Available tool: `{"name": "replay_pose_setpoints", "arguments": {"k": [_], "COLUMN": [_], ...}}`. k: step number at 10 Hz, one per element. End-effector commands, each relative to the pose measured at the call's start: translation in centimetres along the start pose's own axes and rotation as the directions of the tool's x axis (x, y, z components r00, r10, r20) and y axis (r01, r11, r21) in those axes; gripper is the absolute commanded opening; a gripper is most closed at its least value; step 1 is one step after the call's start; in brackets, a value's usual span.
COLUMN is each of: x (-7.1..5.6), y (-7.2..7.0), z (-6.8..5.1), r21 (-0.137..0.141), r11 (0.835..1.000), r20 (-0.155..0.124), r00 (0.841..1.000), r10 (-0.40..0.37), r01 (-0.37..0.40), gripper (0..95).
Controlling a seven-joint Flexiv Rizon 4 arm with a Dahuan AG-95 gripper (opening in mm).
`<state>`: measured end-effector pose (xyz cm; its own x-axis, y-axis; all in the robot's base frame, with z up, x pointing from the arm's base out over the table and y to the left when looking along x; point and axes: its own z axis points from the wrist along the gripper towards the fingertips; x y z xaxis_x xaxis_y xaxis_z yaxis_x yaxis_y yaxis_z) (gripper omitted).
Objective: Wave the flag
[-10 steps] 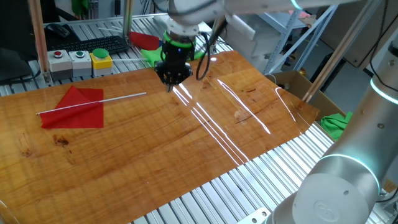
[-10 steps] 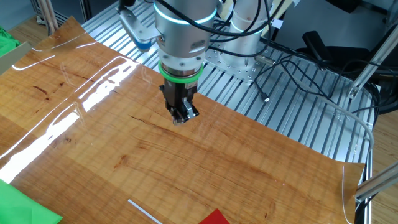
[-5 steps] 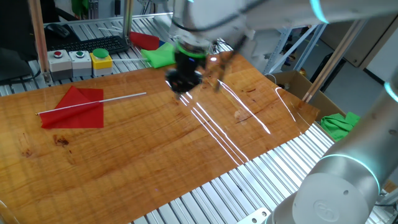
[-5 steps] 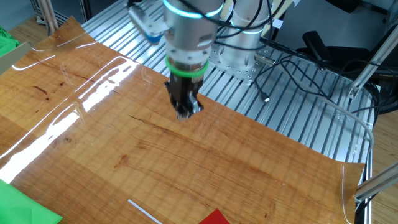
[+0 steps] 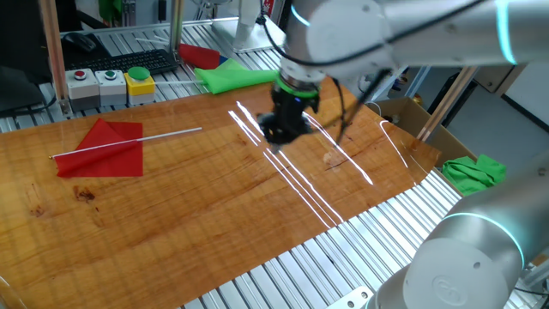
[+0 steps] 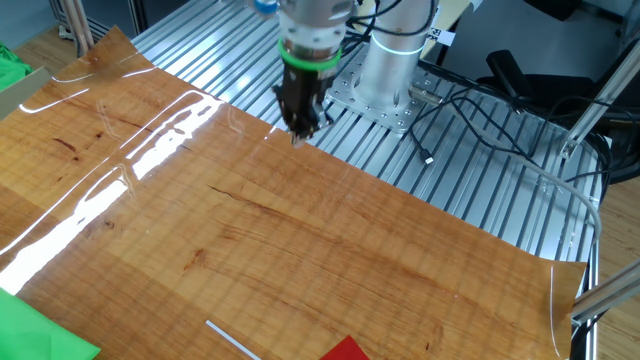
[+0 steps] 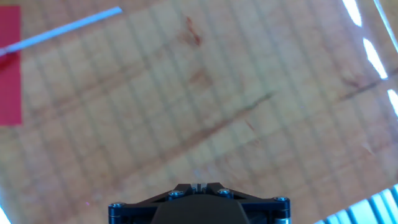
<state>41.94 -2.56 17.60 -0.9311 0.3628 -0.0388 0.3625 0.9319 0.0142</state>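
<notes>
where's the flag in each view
One fixed view: flag lies flat, left on the table.
The other fixed view: bottom edge, only stick tip and a red corner.
Hand view: top-left corner.
Shared landmark: the white stick.

glossy wooden tabletop [image 5: 214,206], green cloth [image 5: 230,77] beside red cloth [image 5: 200,56], button box [image 5: 111,84], keyboard [image 5: 129,62]
</notes>
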Motion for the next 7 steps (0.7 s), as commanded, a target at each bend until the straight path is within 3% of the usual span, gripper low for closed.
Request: {"name": "replay_pose_setpoints", "arguments": {"k": [1,2,4,7], "x": [0.4,-0.1,-1.9,-4.9], "y": [-0.6,0.0,2.5,5.9], "z": [0.4,0.9,2.3,3.1], "r21": [-0.035,-0.034,-0.014,-0.026], "r11": [0.999,0.999,0.999,0.997], "r20": [-0.009,-0.009,-0.001,-0.018], "r00": [1.0,1.0,0.999,0.997], "r10": [-0.009,0.007,0.051,0.072], "r01": [0.009,-0.007,-0.051,-0.072], "gripper": [0.0,0.0,0.0,0.0]}}
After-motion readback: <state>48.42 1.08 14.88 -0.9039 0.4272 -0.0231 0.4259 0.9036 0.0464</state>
